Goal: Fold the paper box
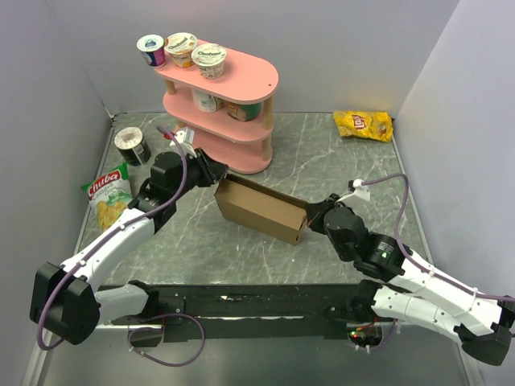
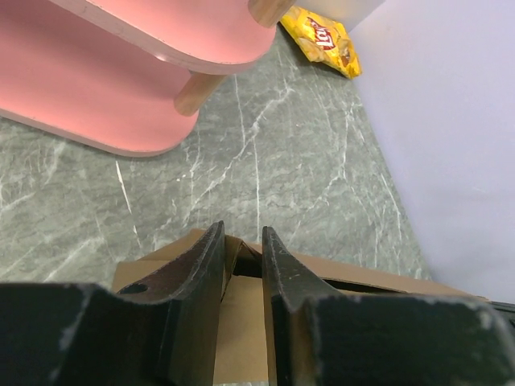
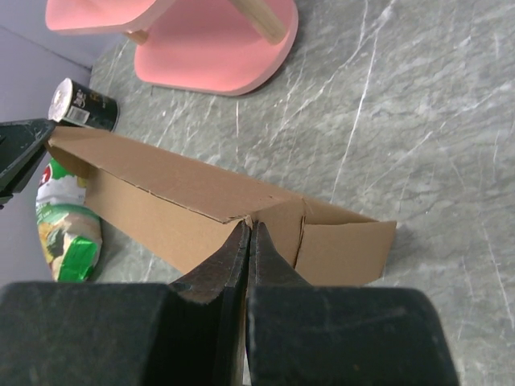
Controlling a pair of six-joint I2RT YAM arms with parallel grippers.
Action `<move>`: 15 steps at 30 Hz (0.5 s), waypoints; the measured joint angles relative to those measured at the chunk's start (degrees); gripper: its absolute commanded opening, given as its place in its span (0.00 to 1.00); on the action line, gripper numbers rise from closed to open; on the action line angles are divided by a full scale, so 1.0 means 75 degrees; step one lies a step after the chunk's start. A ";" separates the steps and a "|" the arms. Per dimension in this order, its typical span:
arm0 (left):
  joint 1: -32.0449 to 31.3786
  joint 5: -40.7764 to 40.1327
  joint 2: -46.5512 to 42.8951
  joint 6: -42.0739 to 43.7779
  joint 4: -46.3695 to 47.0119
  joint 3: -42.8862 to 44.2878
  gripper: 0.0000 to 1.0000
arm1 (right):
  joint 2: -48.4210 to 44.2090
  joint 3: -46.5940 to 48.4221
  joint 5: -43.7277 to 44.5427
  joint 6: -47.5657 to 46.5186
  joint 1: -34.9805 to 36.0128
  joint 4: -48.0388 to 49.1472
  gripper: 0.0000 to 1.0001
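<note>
right gripper (image 3: pixel 248 228) — pinching paper box (image 3: pixel 153 201) rim

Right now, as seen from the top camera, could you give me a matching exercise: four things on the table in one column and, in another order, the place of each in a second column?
Things:
1. paper box
2. yellow chip bag
3. dark can
4. green snack bag

Places:
A. far right corner
B. left edge, lying flat
C. centre, open side up
D. far left, beside the pink shelf

Pairs: 1-C, 2-A, 3-D, 4-B.
</note>
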 measured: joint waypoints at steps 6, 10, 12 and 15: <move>0.0114 0.0242 0.0000 -0.0026 0.0082 -0.0041 0.17 | 0.0058 0.0157 -0.0070 0.0256 0.0067 -0.0315 0.00; 0.0154 0.0353 0.0052 -0.0020 0.0152 -0.0041 0.16 | 0.0219 0.0344 -0.0064 0.0408 0.0093 -0.0586 0.00; 0.0169 0.0396 0.0093 -0.0020 0.0233 -0.0055 0.16 | 0.0303 0.0425 -0.0058 0.0460 0.0093 -0.0691 0.00; 0.0178 0.0434 0.0111 -0.0017 0.0420 -0.0137 0.16 | 0.0353 0.0507 -0.0064 0.0597 0.0096 -0.0839 0.00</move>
